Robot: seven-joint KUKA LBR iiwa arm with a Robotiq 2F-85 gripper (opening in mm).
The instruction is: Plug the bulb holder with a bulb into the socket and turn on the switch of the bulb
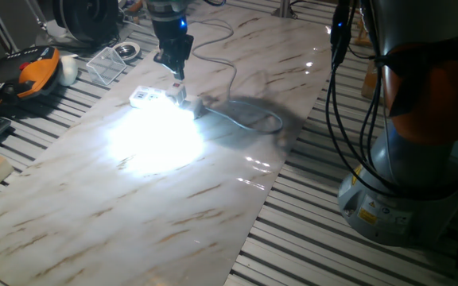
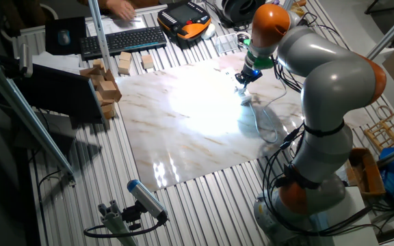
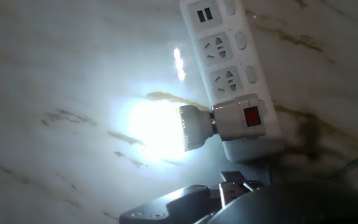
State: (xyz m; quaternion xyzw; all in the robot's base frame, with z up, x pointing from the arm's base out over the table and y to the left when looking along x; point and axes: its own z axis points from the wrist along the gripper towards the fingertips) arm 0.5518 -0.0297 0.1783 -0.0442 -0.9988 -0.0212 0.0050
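Tabletop (image 1: 213,214): is carrying the socket (image 3: 229,68).
Bulb holder (image 3: 244,118): is sitting plugged into the socket's end outlet.
Bulb (image 3: 157,127): is glowing; both steps appear done.
Gripper (image 1: 178,77): I am hovering just above; fully shut, empty.
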